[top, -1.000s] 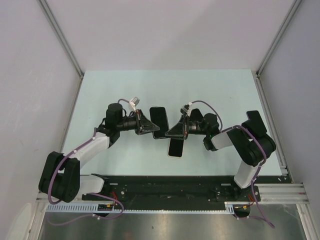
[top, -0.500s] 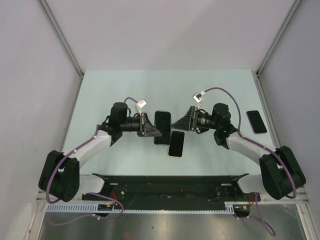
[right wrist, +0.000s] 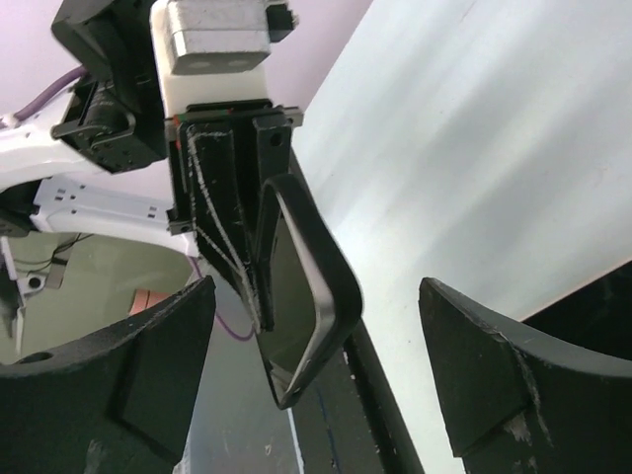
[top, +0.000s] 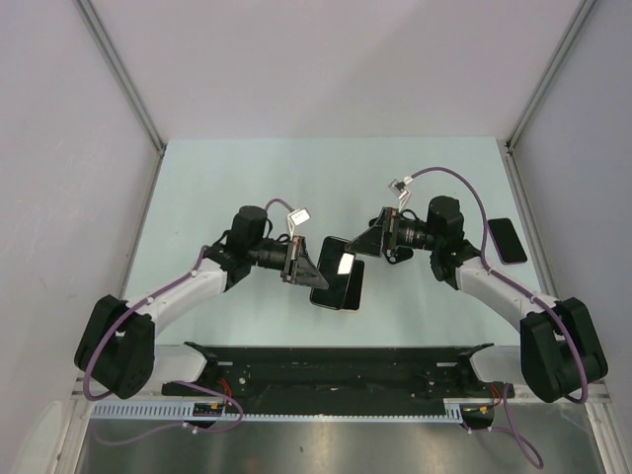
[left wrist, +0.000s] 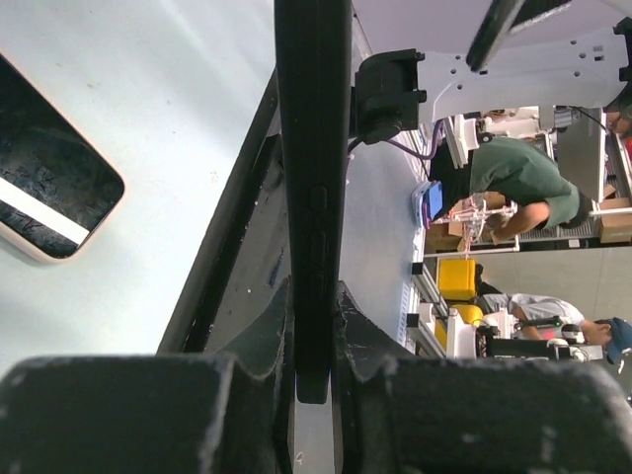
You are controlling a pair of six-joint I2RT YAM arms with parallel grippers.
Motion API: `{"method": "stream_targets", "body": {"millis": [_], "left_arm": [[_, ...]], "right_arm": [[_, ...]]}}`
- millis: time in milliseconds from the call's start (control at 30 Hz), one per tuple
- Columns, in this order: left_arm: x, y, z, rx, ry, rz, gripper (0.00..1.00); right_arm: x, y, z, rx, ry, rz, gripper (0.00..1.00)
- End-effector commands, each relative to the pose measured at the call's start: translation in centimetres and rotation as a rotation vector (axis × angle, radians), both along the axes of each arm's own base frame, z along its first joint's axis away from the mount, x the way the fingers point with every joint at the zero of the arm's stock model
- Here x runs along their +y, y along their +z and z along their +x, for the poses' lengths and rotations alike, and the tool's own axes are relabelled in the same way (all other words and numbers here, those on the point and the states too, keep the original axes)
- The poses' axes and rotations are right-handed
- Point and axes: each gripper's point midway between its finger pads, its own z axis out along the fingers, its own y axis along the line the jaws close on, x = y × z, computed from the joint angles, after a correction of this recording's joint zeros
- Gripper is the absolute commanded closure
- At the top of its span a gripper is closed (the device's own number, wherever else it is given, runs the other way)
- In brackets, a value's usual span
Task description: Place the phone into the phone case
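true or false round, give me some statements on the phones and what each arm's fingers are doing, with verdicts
1. The left fingers clamp a black phone by its flat faces. True.
2. The right fingers are shut on that phone. False: they are spread wide and hold nothing.
3. A purple-rimmed phone lies near the table's right edge. True.
4. The black phone lies flat on the table. False: the left fingers hold it lifted, edge-on to the left wrist camera.
5. The table beside the left fingers holds nothing. False: a dark, pale-rimmed item lies there.
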Motion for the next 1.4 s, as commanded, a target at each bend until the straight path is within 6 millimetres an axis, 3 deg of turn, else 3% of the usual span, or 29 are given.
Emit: {"method": "stream_targets", "body": {"millis": [0, 200, 300, 333, 433, 467, 667, 700, 733, 833, 933, 1067, 1367], "left_arm": [[-0.5, 3.5, -0.3, -0.115, -0.085, -0.092, 1.0], [-0.7, 3.0, 0.1, -0.101, -0.091, -0.077, 1.0], [-0.9, 2.4, 0.7, -0.1, -0.076, -0.059, 1.0], [-0.8, 1.8, 0.7, -0.076, -0.07, -0.033, 1.0], [-0.5, -1.0, 2.2, -0.043, -0.022, 0.112, 1.0], [-0.5, -1.4, 2.3, -0.031, -0.025, 0.131, 1.0], [-0.9, -2.7, 3.1, 0.017, -0.016, 0.147, 1.0], [-1.0, -2.7, 3.0, 0.026, -0.02, 0.141, 1.0], [-1.1, -2.4, 2.9, 0.025, -0.026, 0.129, 1.0], [-1.4, -1.3, 3.1, 0.005, -0.019, 0.092, 1.0], [-1.8, 0.0, 3.1, 0.013, -0.007, 0.037, 1.0], [-2.2, 1.5, 3.3, 0.009, 0.019, -0.022, 1.0], [-2.2, 2.5, 4.3, -0.001, 0.082, -0.052, 1.0]], "right_arm": [[0.5, 2.7, -1.3, -0.085, 0.101, 0.064, 0.15], [0.2, 2.7, -2.1, -0.043, 0.139, 0.068, 0.3], [0.1, 2.9, -2.4, -0.056, 0.146, 0.065, 0.46], [0.1, 2.8, -2.4, -0.056, 0.148, 0.065, 0.66], [-0.2, 2.8, -1.9, -0.054, 0.128, 0.065, 0.96], [-0.3, 2.9, -1.9, -0.042, 0.124, 0.068, 1.0], [-0.4, 3.2, -1.0, -0.032, 0.049, 0.062, 1.0], [-0.5, 3.1, -1.0, -0.027, 0.041, 0.056, 0.95], [-0.5, 3.1, -1.0, -0.031, 0.037, 0.053, 0.79], [-0.3, 2.8, -1.6, -0.032, 0.059, 0.043, 0.54], [0.1, 2.1, -2.7, -0.04, 0.132, 0.048, 0.44], [0.4, 0.7, -3.4, 0.029, 0.17, 0.073, 0.43], [0.9, 0.5, -3.2, 0.043, 0.149, 0.094, 0.52]]}}
